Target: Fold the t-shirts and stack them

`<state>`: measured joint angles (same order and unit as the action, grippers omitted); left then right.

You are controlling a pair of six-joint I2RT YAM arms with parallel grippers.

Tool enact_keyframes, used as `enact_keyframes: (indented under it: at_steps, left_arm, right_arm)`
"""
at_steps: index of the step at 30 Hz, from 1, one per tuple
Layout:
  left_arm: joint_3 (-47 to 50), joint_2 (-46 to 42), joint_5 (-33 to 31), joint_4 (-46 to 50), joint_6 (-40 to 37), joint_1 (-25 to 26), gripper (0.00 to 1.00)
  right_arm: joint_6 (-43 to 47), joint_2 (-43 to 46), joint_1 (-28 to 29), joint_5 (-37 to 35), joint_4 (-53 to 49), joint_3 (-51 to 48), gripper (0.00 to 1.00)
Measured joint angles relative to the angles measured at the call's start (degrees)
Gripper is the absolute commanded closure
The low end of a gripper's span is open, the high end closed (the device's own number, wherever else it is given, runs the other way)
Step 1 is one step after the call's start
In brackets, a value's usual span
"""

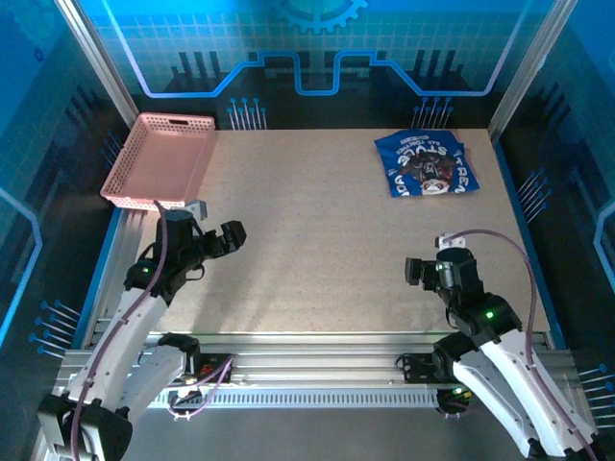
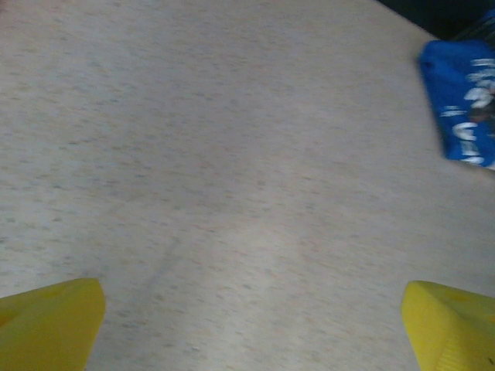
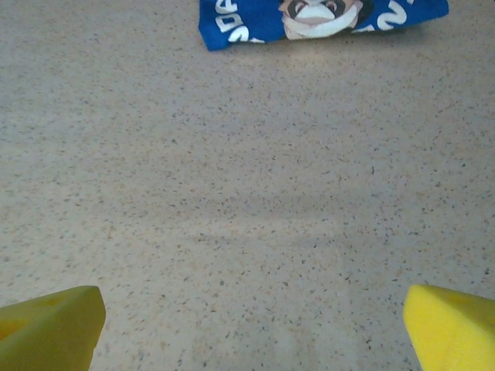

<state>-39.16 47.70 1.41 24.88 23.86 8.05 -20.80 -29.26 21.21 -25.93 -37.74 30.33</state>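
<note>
Cloth item under observation: blue t-shirt (image 1: 426,163), lying flat at about 1 o'clock on the table (image 1: 317,250), graphic side up. It looks already folded into a compact, roughly rectangular packet with slightly uneven edges. In the right wrist view the blue t-shirt (image 3: 317,19) sits at 12 o'clock, well ahead of the fingers. In the left wrist view it (image 2: 464,100) is at 2 o'clock.

Left gripper (image 1: 231,235): at about 8 o'clock on the table, jaws spread wide, nothing between them. Bare tabletop shows past the left gripper (image 2: 251,325).

Right gripper (image 1: 413,272): at about 5 o'clock, jaws likewise spread wide and empty. The yellow fingertips (image 3: 46,328) stand far apart over bare table, the right gripper (image 3: 251,325) well short of the shirt.

Pink lattice basket (image 1: 159,158): at 10 o'clock, well apart from the shirt.

Handling estimate (judgement): light, soft and limp, with no stiffness of its own. The layers will likely slide over each other and sag open if only the top ply is lifted. It is not fragile, and cloth on this table should drag rather than slip freely.

Grip suggestion: pinch a folded edge or corner on the near side, low to the table, so that the fingers catch every layer. Two corners taken together would hold the packet's shape better than one.
</note>
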Motion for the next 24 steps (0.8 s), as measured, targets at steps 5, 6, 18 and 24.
enact_keyframes:
  at_steps: [5, 6, 18, 24]
  left_arm:
    - [6.5, 1.6, -5.8, -9.7, -6.9, -1.9, 0.01]
    - [8.5, 1.4, -6.7, -13.3, -8.7, -2.1, 0.01]
    - [24.0, 13.9, -9.1, -49.9, -16.4, -5.9, 0.01]
    - [22.6, 26.4, -6.6, -60.9, -16.4, -6.4, 0.01]
  right_arm:
    - [3.1, -9.0, -6.5, -0.8, 12.9, -4.7, 0.00]
    - [4.0, -11.1, -8.2, -0.7, 15.6, -5.1, 0.00]
    - [10.7, -33.4, -18.9, 4.1, 57.5, -13.4, 0.00]
    - [13.0, -42.8, -18.8, 6.7, 71.3, -13.3, 0.00]
